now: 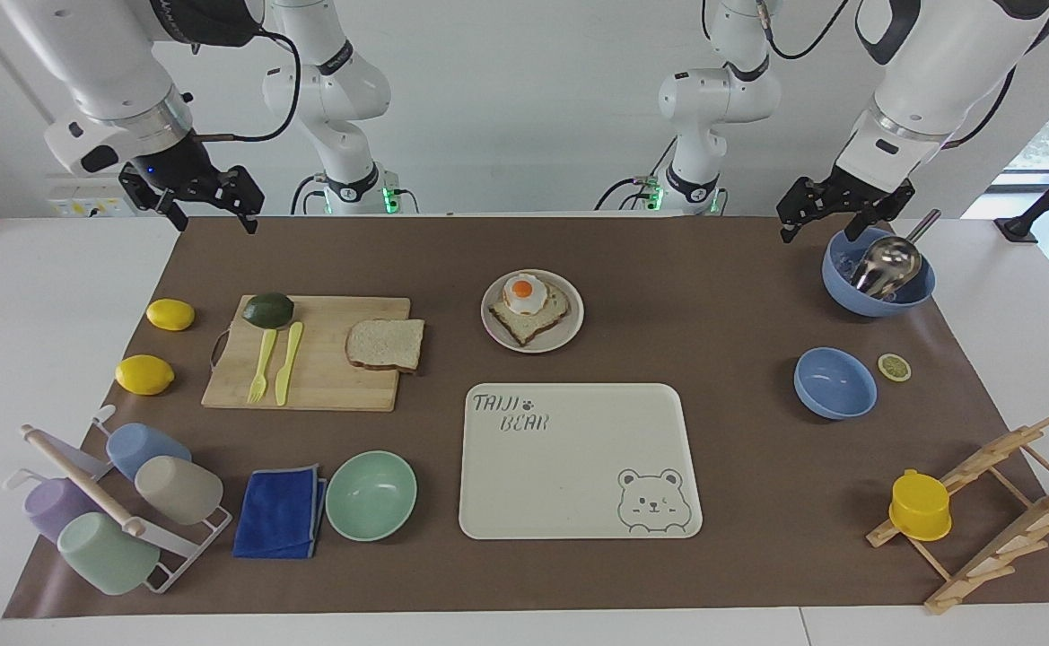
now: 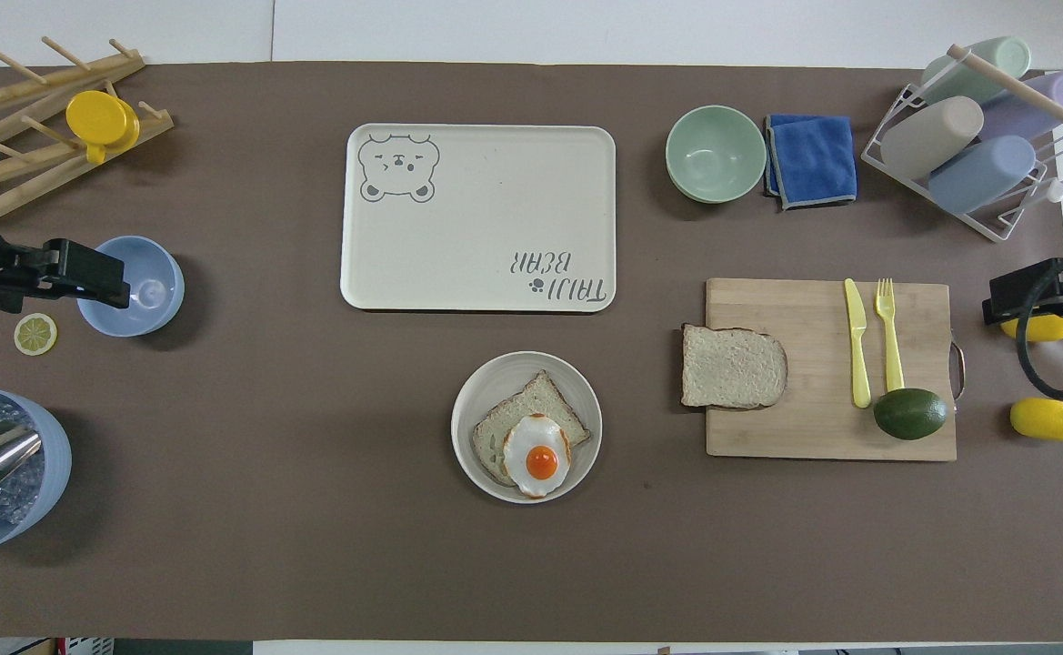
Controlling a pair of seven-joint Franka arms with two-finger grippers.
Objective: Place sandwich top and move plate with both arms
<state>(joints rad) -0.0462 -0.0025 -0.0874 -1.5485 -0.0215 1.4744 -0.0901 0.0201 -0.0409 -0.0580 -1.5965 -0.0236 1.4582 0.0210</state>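
The sandwich top [image 1: 386, 344] is a single bread slice lying flat on the wooden cutting board [image 1: 327, 377], overhanging the board's edge that faces the plate; it also shows in the overhead view [image 2: 733, 367]. The plate [image 1: 569, 334] is round and beige-grey, at mid-table, nearer to the robots than the bear tray. It holds a bread slice topped with a fried egg [image 1: 525, 292]. My right gripper [image 1: 210, 220] is open and empty, raised over the mat near the lemons. My left gripper [image 1: 825, 231] is open and empty, raised near the small blue bowl.
The cream bear tray [image 1: 578, 484] lies farther from the robots than the plate. An avocado [image 1: 268, 309], a fork and a knife lie on the board. Two lemons [image 1: 170, 314], a mint bowl [image 1: 371, 495], a blue cloth, a cup rack, two blue bowls [image 1: 834, 383] and a wooden rack stand around.
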